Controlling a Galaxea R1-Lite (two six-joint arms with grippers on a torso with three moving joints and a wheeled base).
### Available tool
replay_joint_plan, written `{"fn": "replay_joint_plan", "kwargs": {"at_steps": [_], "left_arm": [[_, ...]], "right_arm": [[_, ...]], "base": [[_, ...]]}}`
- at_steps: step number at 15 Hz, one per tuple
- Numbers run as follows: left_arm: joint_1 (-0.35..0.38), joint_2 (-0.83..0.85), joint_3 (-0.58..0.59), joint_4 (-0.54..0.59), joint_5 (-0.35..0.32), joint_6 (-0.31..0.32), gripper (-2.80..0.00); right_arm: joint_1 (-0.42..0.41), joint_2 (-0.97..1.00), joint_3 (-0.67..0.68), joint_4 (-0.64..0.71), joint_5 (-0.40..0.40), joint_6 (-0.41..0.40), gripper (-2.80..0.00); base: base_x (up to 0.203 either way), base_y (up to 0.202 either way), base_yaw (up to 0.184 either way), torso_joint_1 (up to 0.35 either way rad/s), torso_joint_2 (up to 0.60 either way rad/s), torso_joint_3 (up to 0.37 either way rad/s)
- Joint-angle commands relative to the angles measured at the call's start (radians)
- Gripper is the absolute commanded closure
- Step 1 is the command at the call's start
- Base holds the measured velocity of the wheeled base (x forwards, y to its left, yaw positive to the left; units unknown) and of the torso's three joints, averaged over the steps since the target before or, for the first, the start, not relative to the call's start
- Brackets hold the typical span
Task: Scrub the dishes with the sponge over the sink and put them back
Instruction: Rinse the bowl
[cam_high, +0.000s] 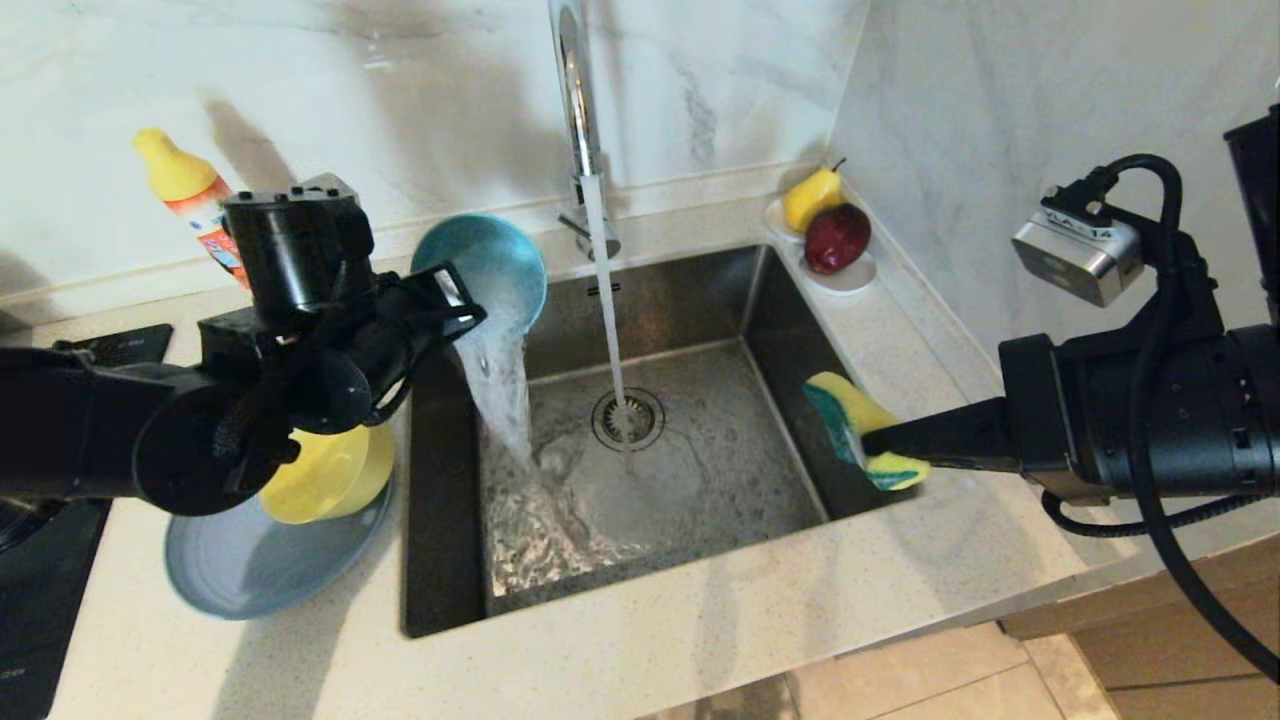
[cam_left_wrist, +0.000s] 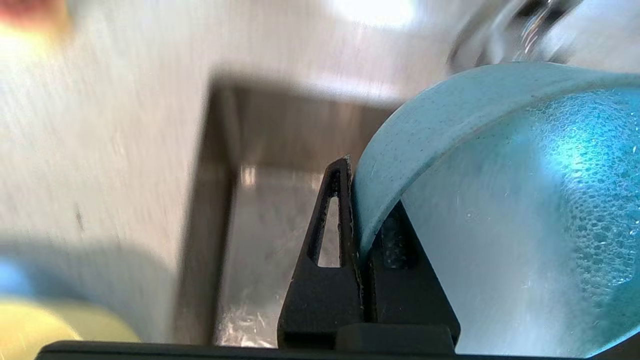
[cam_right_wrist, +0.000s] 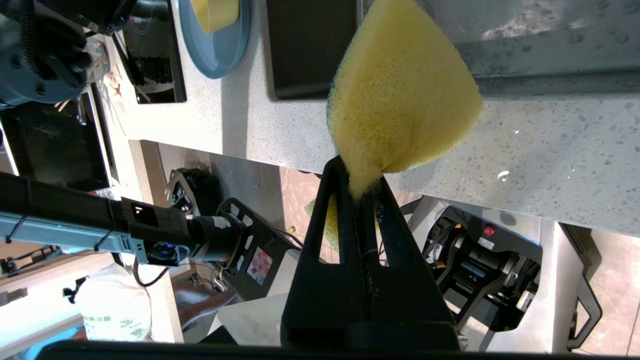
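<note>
Teal bowl (cam_high: 485, 268) tipped over the sink (cam_high: 660, 300), water pouring out — left gripper (cam_high: 455, 300) clamped on its rim. Right gripper (cam_high: 885, 445) pinches the sponge (cam_high: 855, 425) at the sink's right edge. Yellow-green bowl (cam_high: 335, 480) on plate (cam_high: 260, 565) — judged still unwashed.

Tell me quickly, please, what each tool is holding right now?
Left tool: shut on the teal-blue bowl, tipped over the sink.
Right tool: shut on the sponge.

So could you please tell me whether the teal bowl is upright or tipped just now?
Tipped: the teal bowl, held by the left gripper over the sink, pours water down into it.
</note>
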Motion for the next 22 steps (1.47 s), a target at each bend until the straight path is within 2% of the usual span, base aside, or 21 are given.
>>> {"fn": "replay_joint_plan", "kwargs": {"at_steps": [1, 7, 8, 10, 14, 18, 22], "left_arm": [[0.007, -0.013, 0.043, -0.152, 0.001, 0.031, 0.0], [0.007, -0.042, 0.088, -0.292, -0.004, 0.042, 0.0], [0.007, -0.041, 0.096, -0.321, -0.005, 0.057, 0.0], [0.006, -0.04, 0.111, -0.466, -0.015, 0.093, 0.0], [0.007, -0.044, 0.133, -0.561, -0.038, 0.12, 0.0], [0.006, -0.058, 0.183, -0.665, -0.119, 0.129, 0.0], [0.006, -0.062, 0.203, -0.718, -0.159, 0.137, 0.0]], "right_arm": [[0.0, 0.002, 0.0, 0.002, 0.0, 0.0, 0.0], [-0.01, 0.001, -0.002, 0.002, 0.01, 0.002, 0.0], [-0.013, 0.001, -0.002, 0.002, 0.016, 0.002, 0.0], [-0.013, 0.002, 0.0, 0.002, 0.023, 0.005, 0.0], [-0.013, 0.014, 0.004, 0.002, 0.049, 0.006, 0.0], [-0.013, 0.023, 0.004, 0.002, 0.063, 0.005, 0.0], [-0.013, 0.025, 0.009, 0.002, 0.065, 0.005, 0.0]], "base": [[0.0, 0.0, 0.0, 0.0, 0.0, 0.0], [0.0, 0.0, 0.0, 0.0, 0.0, 0.0], [0.0, 0.0, 0.0, 0.0, 0.0, 0.0], [0.0, 0.0, 0.0, 0.0, 0.0, 0.0], [0.0, 0.0, 0.0, 0.0, 0.0, 0.0], [0.0, 0.0, 0.0, 0.0, 0.0, 0.0], [0.0, 0.0, 0.0, 0.0, 0.0, 0.0]]}}
